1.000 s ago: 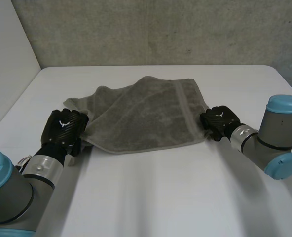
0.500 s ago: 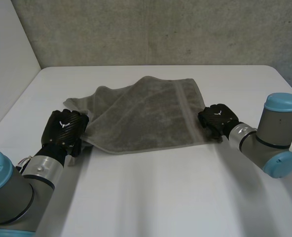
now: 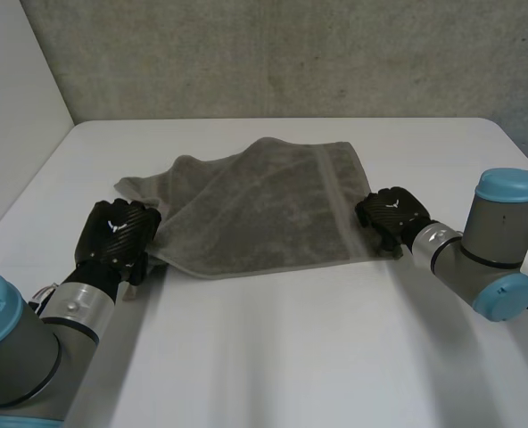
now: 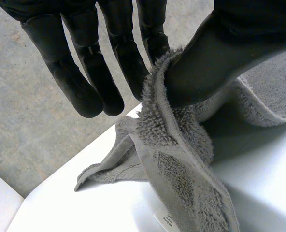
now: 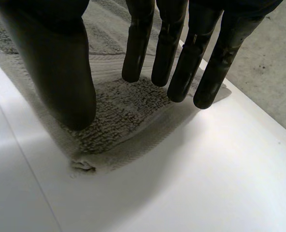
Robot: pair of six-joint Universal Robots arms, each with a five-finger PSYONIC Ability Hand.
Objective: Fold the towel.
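Closer, towel (image 4: 181, 164) edge in left hand (image 4: 218, 53).

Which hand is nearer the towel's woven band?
Right. The right hand sits over a corner of the towel beside the woven band; the left hand pinches the opposite end.

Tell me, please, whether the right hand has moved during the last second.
Yes. The right hand has edged a little inward over the towel at its near right corner, closer to its stitched band.
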